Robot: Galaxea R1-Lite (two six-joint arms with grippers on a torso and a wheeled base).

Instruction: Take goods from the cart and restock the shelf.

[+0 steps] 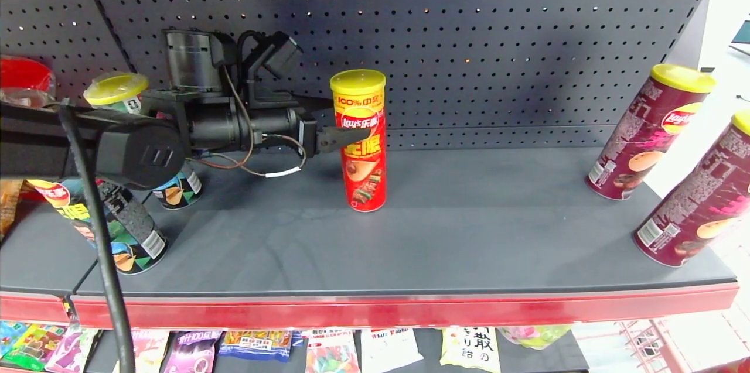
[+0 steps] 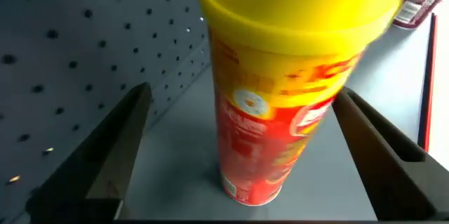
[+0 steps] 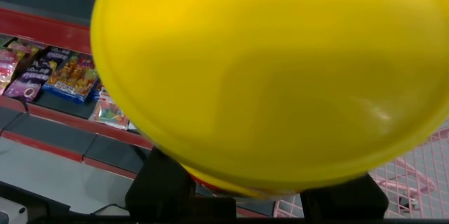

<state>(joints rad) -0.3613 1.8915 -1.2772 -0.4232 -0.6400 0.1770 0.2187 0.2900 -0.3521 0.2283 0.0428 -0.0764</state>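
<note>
A red chip can point(image 1: 363, 144) with a yellow lid stands upright on the grey shelf point(image 1: 469, 232), near the pegboard back. My left gripper point(image 1: 354, 129) reaches in from the left at the can's upper half. In the left wrist view the red can point(image 2: 266, 133) stands between the fingers point(image 2: 119, 147) of the left gripper point(image 2: 244, 96), which is open, with a gap on one side. My right gripper point(image 3: 249, 190) is shut on another can whose yellow lid point(image 3: 266, 69) faces the camera.
Two purple cans point(image 1: 647, 133) point(image 1: 697, 197) lean at the shelf's right end. Several green-and-black cans point(image 1: 126, 226) stand at the left, under my arm. Snack packets point(image 1: 328, 349) hang below the red front edge point(image 1: 410, 308). Pink cart wire point(image 3: 421, 182) shows below.
</note>
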